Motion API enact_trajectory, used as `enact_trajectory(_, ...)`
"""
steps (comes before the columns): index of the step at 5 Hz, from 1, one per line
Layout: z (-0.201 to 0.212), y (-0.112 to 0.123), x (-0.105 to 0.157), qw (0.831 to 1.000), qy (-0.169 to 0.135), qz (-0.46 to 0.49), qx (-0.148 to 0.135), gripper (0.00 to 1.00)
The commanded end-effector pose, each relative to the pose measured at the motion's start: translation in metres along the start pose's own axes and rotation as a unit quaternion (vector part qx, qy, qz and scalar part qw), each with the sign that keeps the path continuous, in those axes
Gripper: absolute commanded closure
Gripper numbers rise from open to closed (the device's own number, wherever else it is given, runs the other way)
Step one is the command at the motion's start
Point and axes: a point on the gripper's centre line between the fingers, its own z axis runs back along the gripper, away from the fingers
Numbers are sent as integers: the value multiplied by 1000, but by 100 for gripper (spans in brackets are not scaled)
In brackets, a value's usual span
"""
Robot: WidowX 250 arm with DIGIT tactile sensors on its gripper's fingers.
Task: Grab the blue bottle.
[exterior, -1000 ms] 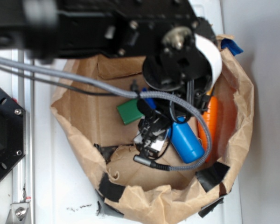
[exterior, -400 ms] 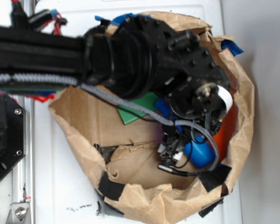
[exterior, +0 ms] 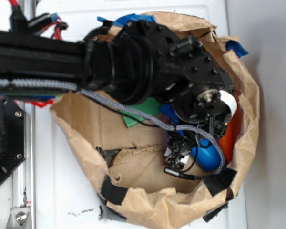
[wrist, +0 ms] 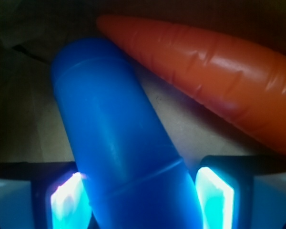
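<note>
Lowered further, gripper [wrist: 140,200] now straddles the blue bottle [wrist: 119,138].

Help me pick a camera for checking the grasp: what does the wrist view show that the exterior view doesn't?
Only the wrist view shows the gripper jaws straddling the blue bottle, both touching it. Only the exterior view shows the paper bag, the green block and the arm. Both show the bottle and the orange carrot beside it.
</note>
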Motion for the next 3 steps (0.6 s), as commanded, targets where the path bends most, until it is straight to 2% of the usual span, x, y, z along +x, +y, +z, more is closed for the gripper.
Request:
enact_trajectory(1, 77, -10, 5, 998, -44, 47, 9, 100)
enact_trajectory(2, 121, -16, -6, 992, -42, 94, 73, 100)
enact_trajectory(3, 144, -22, -21, 985, -19, 151, 83, 100)
